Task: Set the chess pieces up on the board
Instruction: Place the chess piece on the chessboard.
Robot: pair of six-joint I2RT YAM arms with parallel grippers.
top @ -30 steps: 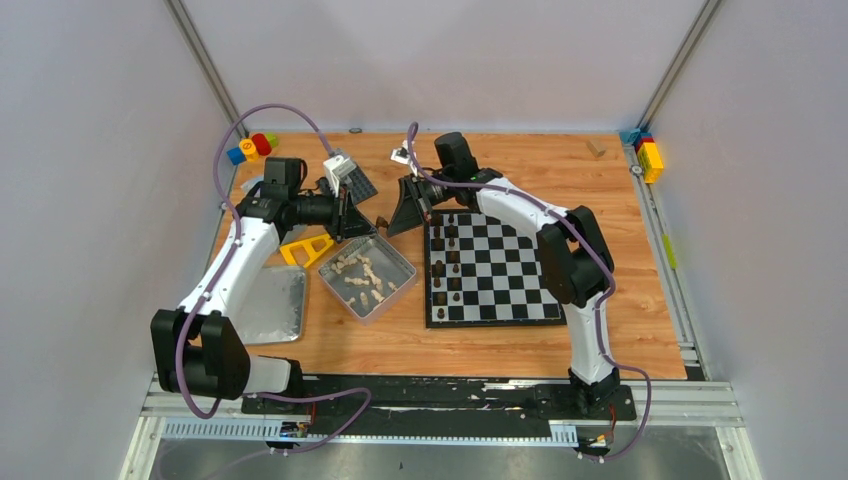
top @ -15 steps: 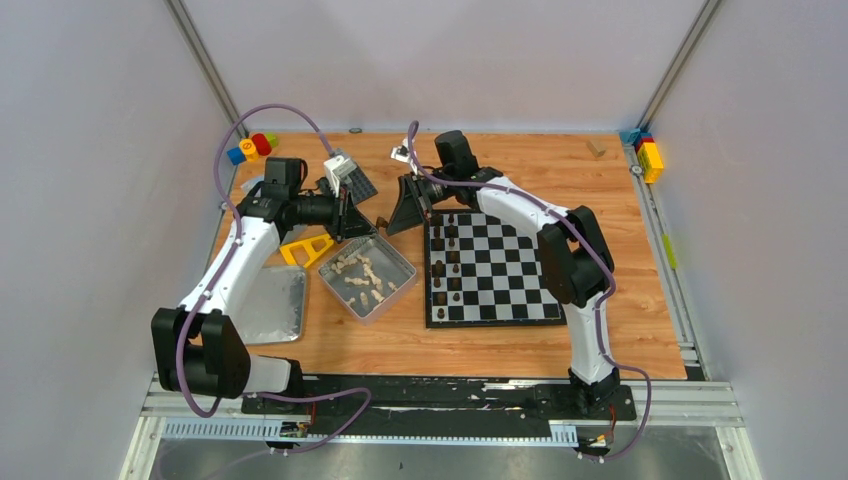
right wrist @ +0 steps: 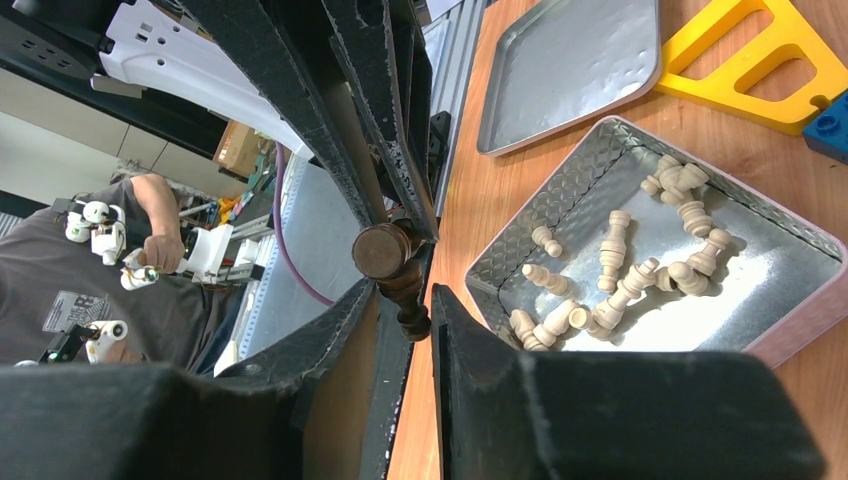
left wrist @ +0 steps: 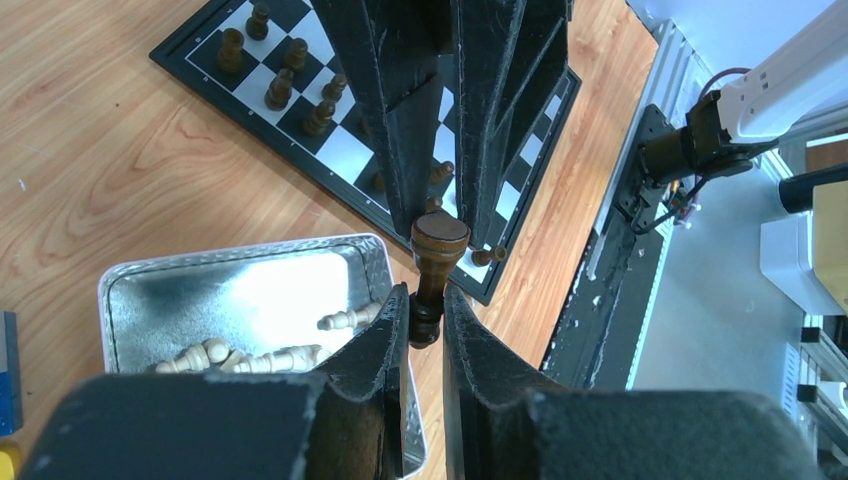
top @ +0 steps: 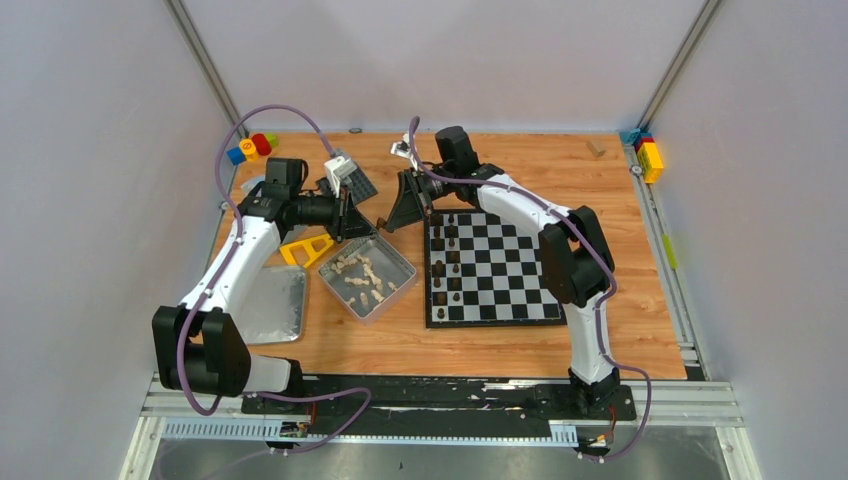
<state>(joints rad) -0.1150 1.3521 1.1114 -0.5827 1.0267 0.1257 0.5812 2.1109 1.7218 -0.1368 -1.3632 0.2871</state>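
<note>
Dark brown and turned base-up, one chess piece (left wrist: 430, 285) is pinched near its head by the left hand (left wrist: 425, 297). It is held above the bench (top: 500, 170), between the far corner of the metal tin (right wrist: 545, 205) and the far left corner of the board (top: 495, 318). The right hand (right wrist: 403, 297) is set against it from the opposite side, its fingers narrowly apart around the same piece; whether they press on it cannot be told.

Cream pieces (right wrist: 610, 265) are heaped in the tin, and dark pieces (top: 440, 268) are stood along the left side of the board. A flat silver tray (right wrist: 570, 70) and a yellow plastic part (right wrist: 760, 50) are laid to the left of the tin. A grey studded baseplate (top: 360, 186) is seen behind the left hand.

From above, the held piece is shown only as a dark speck between the two hands, and the grip itself is hidden. In each wrist view the opposing fingers are thrust across the frame, and part of the board is blocked in the left one. A person in a grey shirt (right wrist: 60, 300) is caught only by the right wrist view, off the bench.
</note>
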